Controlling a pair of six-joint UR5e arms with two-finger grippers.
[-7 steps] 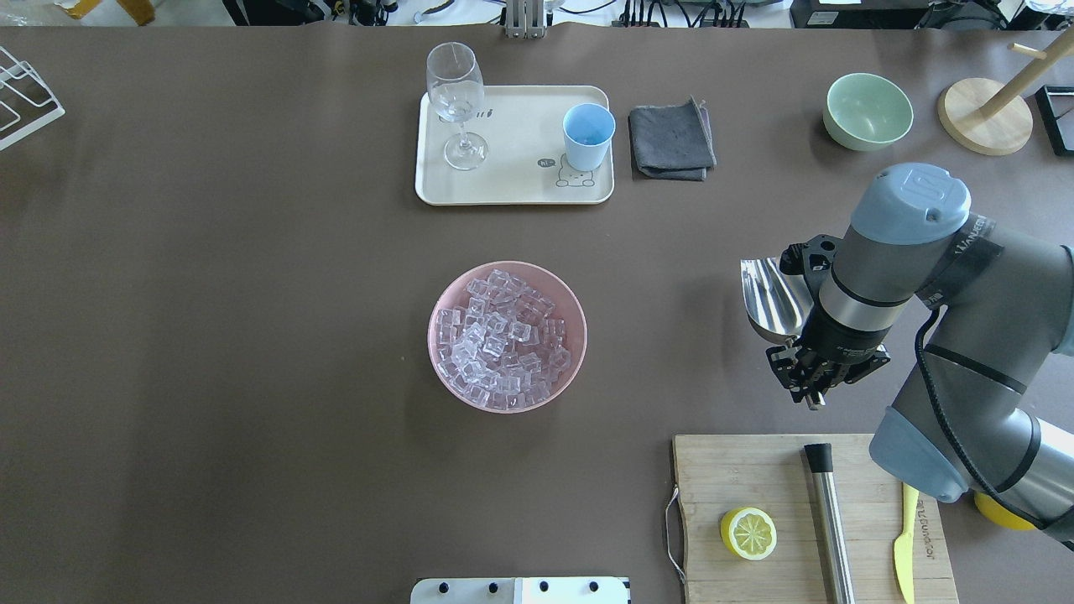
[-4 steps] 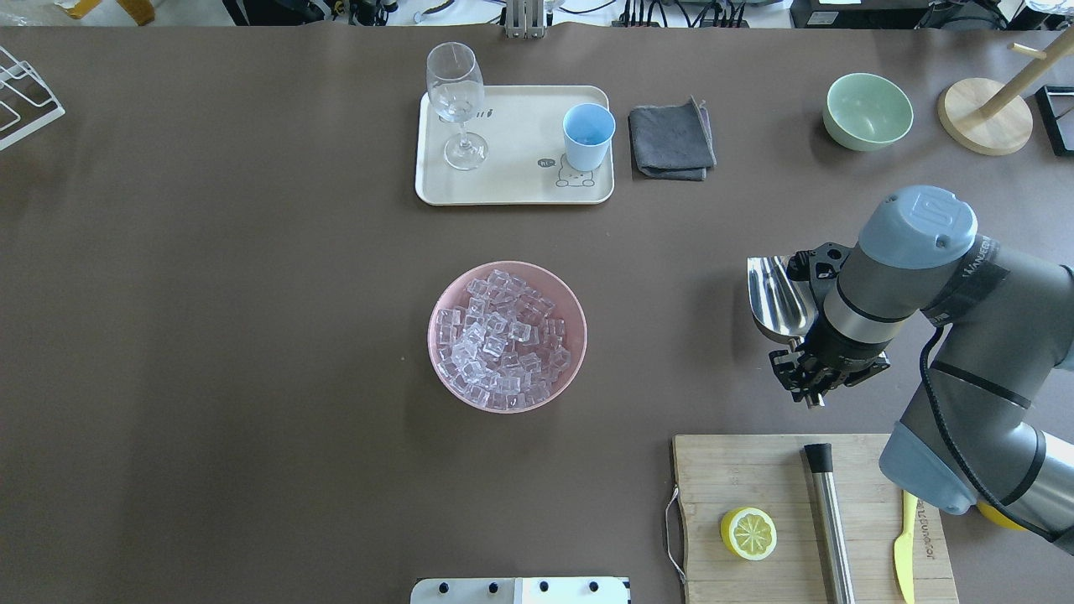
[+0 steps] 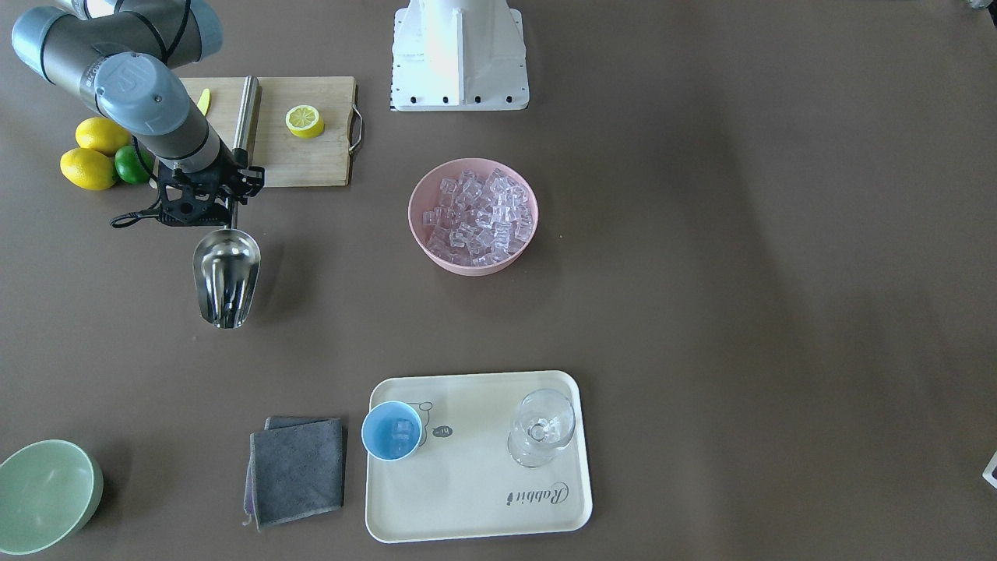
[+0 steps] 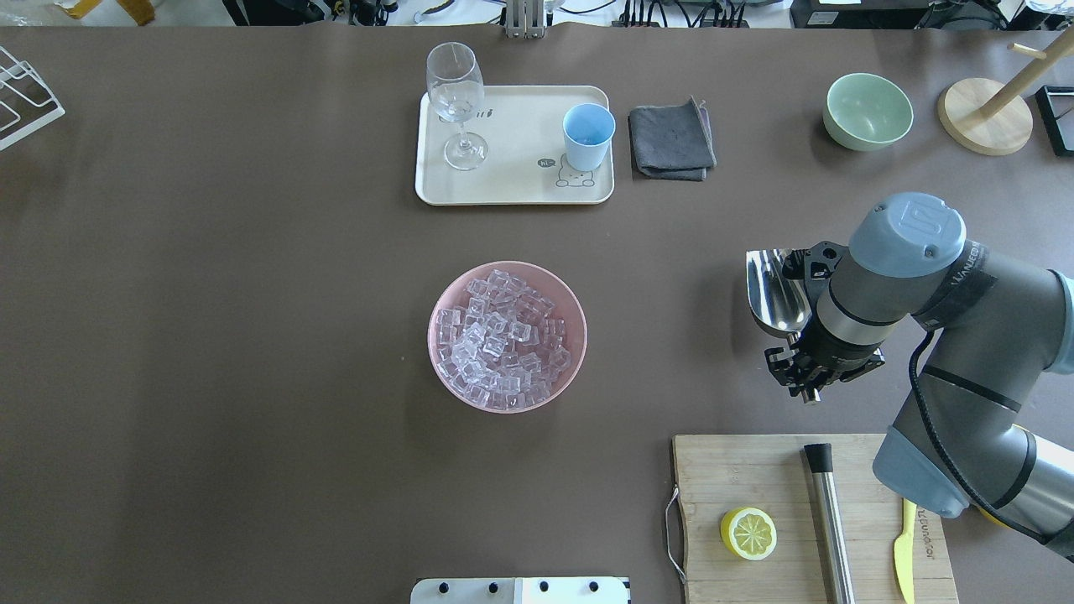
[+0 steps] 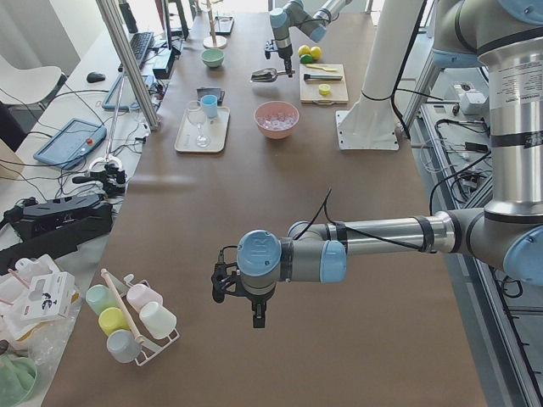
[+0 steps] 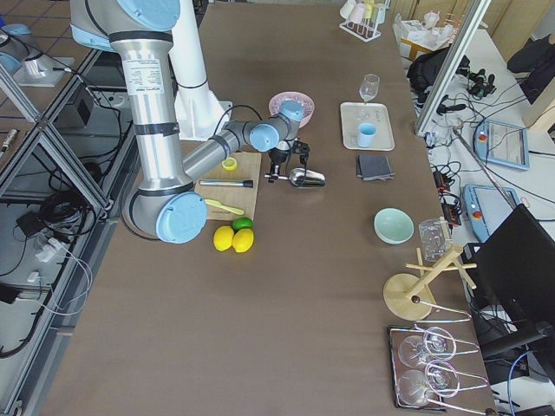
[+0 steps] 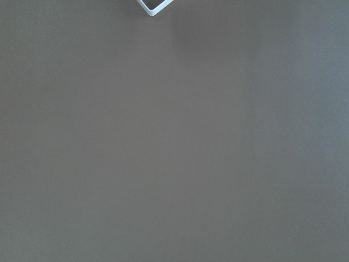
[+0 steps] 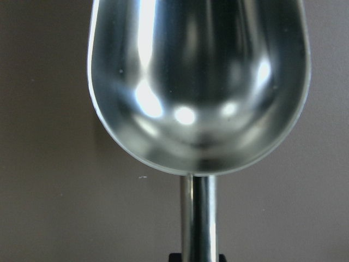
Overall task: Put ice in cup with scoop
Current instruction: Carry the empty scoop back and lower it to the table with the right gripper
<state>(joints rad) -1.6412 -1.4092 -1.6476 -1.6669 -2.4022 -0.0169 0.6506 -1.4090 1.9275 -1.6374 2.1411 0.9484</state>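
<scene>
My right gripper (image 4: 807, 384) is shut on the thin handle of the steel scoop (image 4: 776, 294), held over the table's right side, well right of the pink bowl (image 4: 579, 319). In the right wrist view the scoop (image 8: 199, 82) has an empty trough. The ice (image 4: 502, 340) fills the pink bowl. At the far side the light-blue cup (image 4: 588, 134) stands on the cream tray (image 4: 512, 180); from the front the cup (image 3: 392, 430) shows a little ice inside. My left gripper (image 5: 258, 322) hangs over bare table far to the left, and I cannot tell whether it is open or shut.
A wine glass (image 4: 456, 92) shares the tray. A grey cloth (image 4: 671, 141) lies right of it and a pale-green bowl (image 4: 868, 109) further right. A cutting board (image 4: 722, 470) with half a lemon (image 4: 748, 533) and a steel cylinder (image 4: 831, 528) lies near the right arm.
My right arm has shifted slightly, first right and toward the robot, then a little back, carrying the scoop with it. Bowl, cup and tray have not moved.
</scene>
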